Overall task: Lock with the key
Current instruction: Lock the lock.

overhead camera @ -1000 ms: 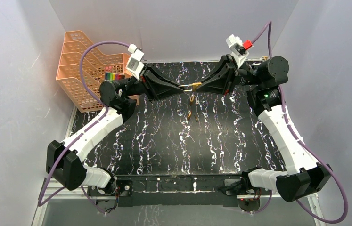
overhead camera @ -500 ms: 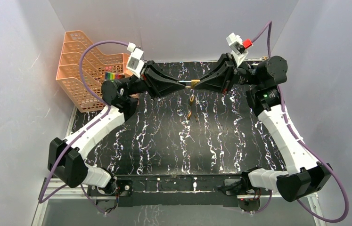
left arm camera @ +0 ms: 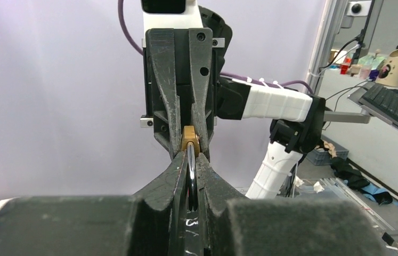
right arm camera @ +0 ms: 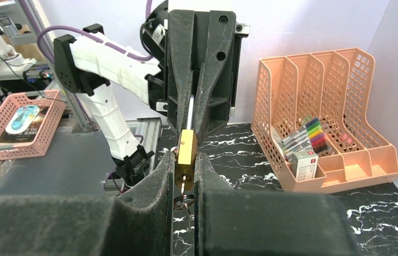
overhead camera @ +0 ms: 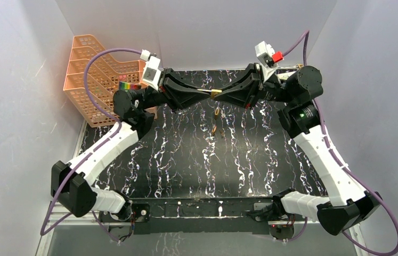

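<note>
- Brass padlock (right arm camera: 187, 145): small, rigid, slick, held in the air over the surface (overhead camera: 175, 154), its body clenched in my right tool (right arm camera: 185, 158).
- My left tool (left arm camera: 191, 159) pinches the shackle (left arm camera: 191, 181).
- The key (overhead camera: 216, 113) dangles beneath; I'd take it by its bow.

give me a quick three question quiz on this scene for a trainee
1. True or false: a key ring hangs under the padlock.
2. Which part does the left gripper clamp? A) brass body B) shackle C) key
3. Where are the coloured pens?
Key: 1 true; 2 B; 3 in the orange organizer, next to a small box.
</note>
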`<action>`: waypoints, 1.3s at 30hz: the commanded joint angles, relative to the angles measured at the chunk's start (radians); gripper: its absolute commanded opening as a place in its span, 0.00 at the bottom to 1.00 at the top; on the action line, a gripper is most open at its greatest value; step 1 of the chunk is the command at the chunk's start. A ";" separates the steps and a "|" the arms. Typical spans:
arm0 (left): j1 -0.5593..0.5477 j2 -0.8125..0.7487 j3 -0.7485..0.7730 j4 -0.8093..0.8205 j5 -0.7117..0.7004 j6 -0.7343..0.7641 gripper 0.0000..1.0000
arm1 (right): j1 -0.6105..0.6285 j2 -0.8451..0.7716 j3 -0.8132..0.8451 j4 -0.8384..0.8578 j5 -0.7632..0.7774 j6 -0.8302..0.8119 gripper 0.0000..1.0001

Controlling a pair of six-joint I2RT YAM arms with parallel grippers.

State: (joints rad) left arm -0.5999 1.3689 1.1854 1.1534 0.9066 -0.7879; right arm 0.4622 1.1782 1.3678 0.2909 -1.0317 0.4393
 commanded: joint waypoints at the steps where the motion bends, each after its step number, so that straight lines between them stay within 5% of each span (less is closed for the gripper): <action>1: -0.082 -0.003 -0.020 -0.261 0.054 0.152 0.00 | 0.081 0.004 0.039 -0.091 0.076 -0.091 0.00; 12: 0.060 -0.123 -0.076 -0.312 0.078 0.149 0.00 | 0.025 -0.043 0.067 -0.174 0.079 -0.143 0.00; 39: 0.182 -0.157 -0.095 -0.297 0.153 0.114 0.00 | -0.099 -0.014 0.058 -0.127 0.001 -0.096 0.00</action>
State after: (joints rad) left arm -0.4946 1.2533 1.1019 0.8440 1.0019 -0.6678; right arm 0.4374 1.1904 1.3746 0.0551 -1.0386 0.3305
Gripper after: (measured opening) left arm 0.053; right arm 0.166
